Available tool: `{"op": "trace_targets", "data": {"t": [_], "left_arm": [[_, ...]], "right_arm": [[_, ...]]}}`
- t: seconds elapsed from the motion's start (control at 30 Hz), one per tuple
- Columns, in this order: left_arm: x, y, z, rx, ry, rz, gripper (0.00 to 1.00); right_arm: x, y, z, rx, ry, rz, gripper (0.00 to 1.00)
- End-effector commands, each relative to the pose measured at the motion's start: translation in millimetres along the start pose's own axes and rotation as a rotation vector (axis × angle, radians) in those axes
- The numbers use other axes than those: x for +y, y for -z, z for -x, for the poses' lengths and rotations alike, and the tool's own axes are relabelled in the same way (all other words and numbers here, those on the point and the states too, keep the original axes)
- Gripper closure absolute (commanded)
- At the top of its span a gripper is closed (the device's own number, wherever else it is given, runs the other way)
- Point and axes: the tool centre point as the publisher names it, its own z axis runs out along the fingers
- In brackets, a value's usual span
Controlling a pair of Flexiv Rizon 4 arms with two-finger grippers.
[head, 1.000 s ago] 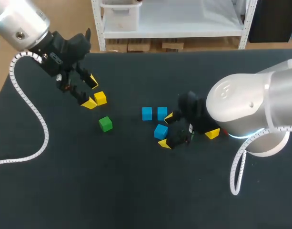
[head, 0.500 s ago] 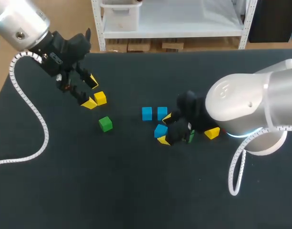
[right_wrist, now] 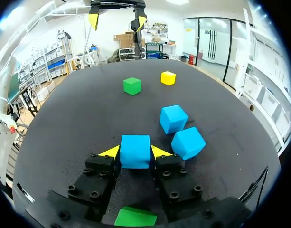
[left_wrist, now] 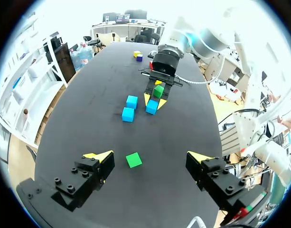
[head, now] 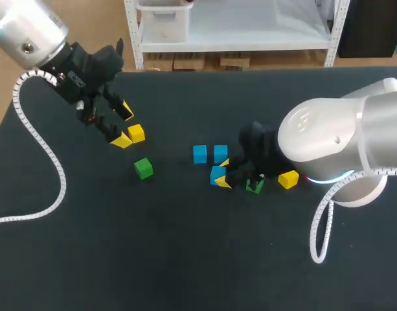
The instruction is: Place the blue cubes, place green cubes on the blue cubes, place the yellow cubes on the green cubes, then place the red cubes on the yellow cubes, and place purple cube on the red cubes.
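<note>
Head view shows the job barely begun: two blue cubes point(head: 199, 153) sit side by side at centre frame, and the right pincer point(head: 223, 173) is clamped on a third blue cube point(right_wrist: 135, 151) just below them. Nothing is stacked yet. A green cube point(head: 143, 168) and a yellow cube point(head: 136, 133) lie loose on the worktop point(head: 185, 259) at left. Beside them the left pincer point(head: 123, 124) hangs with its fingers apart and empty.

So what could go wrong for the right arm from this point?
The right pincer is shut on a blue cube, and two loose blue cubes lie just ahead of it to one side; a sideways move could knock them. A green cube lies close behind it, under the wrist, so lowering or pulling back might shove it.
</note>
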Motion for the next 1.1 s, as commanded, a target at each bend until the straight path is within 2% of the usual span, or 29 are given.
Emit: {"op": "trace_targets", "data": {"t": [0.03,0.23,0.5,0.77,1.1], "left_arm": [[0.5,0,-0.3,0.000,-0.001,0.000,0.00],[0.5,0,-0.3,0.000,-0.001,0.000,0.00],[0.5,0,-0.3,0.000,-0.001,0.000,0.00],[0.5,0,-0.3,0.000,-0.001,0.000,0.00],[0.5,0,-0.3,0.000,-0.001,0.000,0.00]], "right_arm": [[1,18,4,-0.010,0.022,0.023,1.00],[-4,36,10,-0.055,0.100,0.137,1.00],[-24,67,12,-0.024,0.212,0.213,1.00],[-43,92,1,0.022,0.231,0.203,1.00],[-54,87,-14,-0.019,0.287,0.169,1.00]]}}
